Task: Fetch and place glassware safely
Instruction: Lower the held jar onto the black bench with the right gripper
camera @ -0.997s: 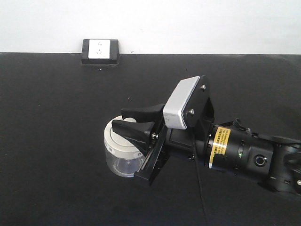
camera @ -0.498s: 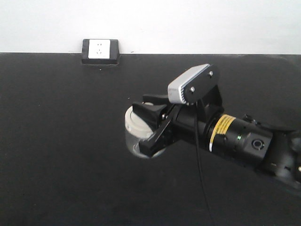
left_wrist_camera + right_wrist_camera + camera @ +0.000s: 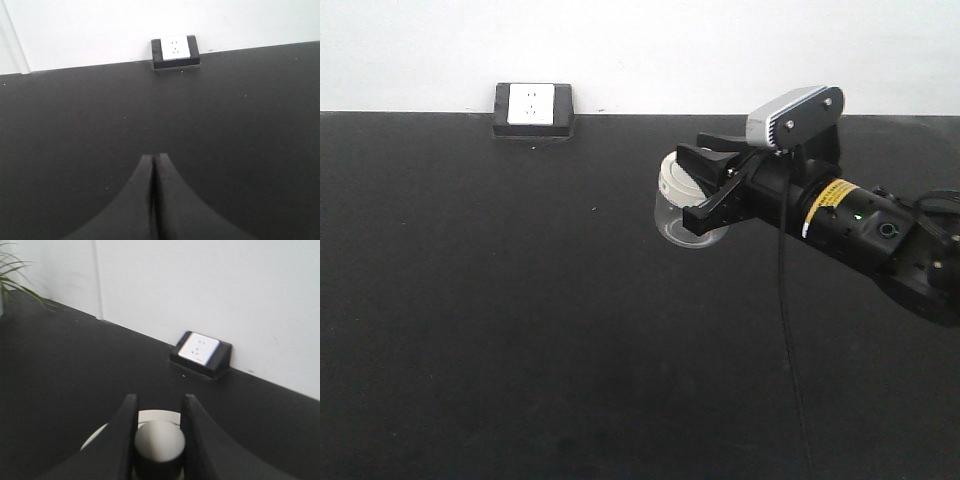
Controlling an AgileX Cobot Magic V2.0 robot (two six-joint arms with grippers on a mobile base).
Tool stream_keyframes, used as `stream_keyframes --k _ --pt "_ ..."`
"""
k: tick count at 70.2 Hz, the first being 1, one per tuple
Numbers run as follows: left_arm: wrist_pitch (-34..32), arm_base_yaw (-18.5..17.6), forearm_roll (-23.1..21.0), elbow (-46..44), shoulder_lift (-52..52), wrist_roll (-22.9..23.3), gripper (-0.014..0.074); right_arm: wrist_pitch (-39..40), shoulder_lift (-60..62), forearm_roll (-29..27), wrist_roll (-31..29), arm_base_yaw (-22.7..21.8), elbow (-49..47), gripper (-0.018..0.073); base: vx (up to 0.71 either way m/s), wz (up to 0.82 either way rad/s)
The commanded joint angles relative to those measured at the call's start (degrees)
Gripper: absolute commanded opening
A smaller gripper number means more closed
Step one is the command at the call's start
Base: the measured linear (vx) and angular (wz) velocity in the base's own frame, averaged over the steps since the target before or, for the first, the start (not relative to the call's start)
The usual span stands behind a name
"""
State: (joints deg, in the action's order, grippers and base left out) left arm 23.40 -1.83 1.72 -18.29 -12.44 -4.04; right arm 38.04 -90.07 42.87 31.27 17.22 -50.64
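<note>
Glass and cream: the glassware (image 3: 682,200), a squat clear jar with a pale round lid, sits between the jaws of the right gripper (image 3: 705,185), to the right of the wall socket (image 3: 532,108) and nearer the onlooker than it.
Grip point: in the right wrist view the two black fingers (image 3: 125,432) flank the lid's knob (image 3: 159,442), so the jaws are clamped on the jar at its top, not round the glass body.
Jar's axis: roughly upright, lid uppermost, with the clear base lowest; whether the base touches the black surface (image 3: 470,320) or hangs just above it I cannot tell.
Direction from the jaws: the jar lies at the tip of the right arm, on the socket side of it, while the arm's body trails away from the socket toward the right edge.
Nearer arm: the right, plainly; the left gripper (image 3: 153,200) shows only in its own wrist view, jaws together on nothing, facing the socket (image 3: 175,50) across bare black surface.
Judgement for the coming move: lowering straight down along the jar's own axis looks safest, since a hold on the knob alone may let the glass swing or slip.
</note>
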Motion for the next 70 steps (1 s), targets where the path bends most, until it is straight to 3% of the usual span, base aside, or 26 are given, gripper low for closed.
stream_keyframes --k 1,13,26,70 --pt "-4.14 -0.18 -0.31 -1.48 -0.74 0.17 -0.0007 9.59 -1.54 1.24 -0.56 -1.13 -4.13 -0.0001 0.0 0.0" --pt "-4.14 -0.18 -0.31 -1.48 -0.74 0.17 -0.0007 15.22 -9.8 2.07 -6.07 -1.03 -7.62 -0.0001 0.0 0.0" --pt "-4.14 -0.18 -0.31 -1.48 -0.74 0.17 -0.0007 19.71 -16.84 0.72 -6.98 -1.03 -8.9 -0.0001 0.0 0.0" --pt "-4.14 -0.18 -0.31 -1.48 -0.74 0.17 -0.0007 20.22 -27.69 0.47 -10.87 -1.03 -8.9 -0.0001 0.0 0.0"
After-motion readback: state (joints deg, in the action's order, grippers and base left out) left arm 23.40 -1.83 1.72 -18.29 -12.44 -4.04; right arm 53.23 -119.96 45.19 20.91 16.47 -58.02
